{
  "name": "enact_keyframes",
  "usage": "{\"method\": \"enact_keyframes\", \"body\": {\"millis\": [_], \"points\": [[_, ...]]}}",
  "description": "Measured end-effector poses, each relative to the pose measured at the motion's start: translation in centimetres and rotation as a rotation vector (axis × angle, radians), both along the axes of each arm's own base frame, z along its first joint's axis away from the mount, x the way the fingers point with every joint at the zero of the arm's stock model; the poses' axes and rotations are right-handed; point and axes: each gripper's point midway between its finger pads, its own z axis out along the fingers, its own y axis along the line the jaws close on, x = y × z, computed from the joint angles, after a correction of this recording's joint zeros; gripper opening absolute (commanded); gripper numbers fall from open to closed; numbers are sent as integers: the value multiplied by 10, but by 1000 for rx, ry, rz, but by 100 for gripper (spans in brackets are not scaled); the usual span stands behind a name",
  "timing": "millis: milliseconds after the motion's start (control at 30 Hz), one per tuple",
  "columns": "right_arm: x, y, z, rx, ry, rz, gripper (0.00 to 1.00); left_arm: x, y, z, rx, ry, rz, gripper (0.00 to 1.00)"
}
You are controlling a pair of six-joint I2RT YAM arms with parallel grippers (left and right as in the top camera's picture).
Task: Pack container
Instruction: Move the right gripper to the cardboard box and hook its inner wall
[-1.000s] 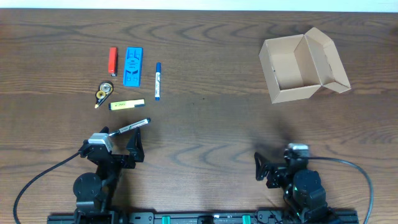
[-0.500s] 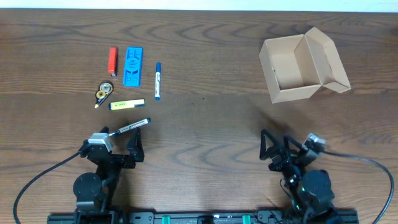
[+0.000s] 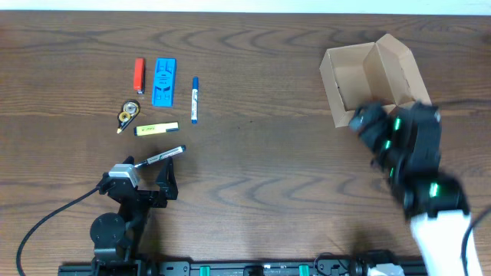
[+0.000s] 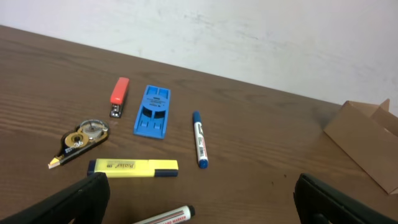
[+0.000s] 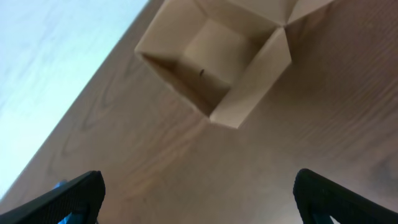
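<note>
The container is an open tan cardboard box at the far right of the table, its lid folded back. My right gripper is blurred in the overhead view and hovers open just in front of it. The right wrist view shows the container ahead and nothing inside, with my right gripper open over bare wood. My left gripper rests open near the front left. A black-and-white marker lies just ahead between the jaws of my left gripper, untouched.
Ahead of the left arm lie a yellow highlighter, a correction-tape roller, a red stapler, a blue flat piece and a blue pen. The left wrist view shows the box corner at far right.
My right arm has risen from its rest near the front edge and swung forward to the container, still open. The left arm and the items have not moved.
</note>
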Motion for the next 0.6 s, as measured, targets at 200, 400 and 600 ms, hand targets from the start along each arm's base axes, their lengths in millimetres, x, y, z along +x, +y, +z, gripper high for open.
{"method": "enact_keyframes", "body": {"millis": [200,400,600], "points": [[52,3,-1,68,60,44,99,0,0,0,0,0,0,96],[58,6,-39,129,188,16,94,0,0,0,0,0,0,95],[49,-19,-86,261,356,-187,92,0,0,0,0,0,0,95]]}}
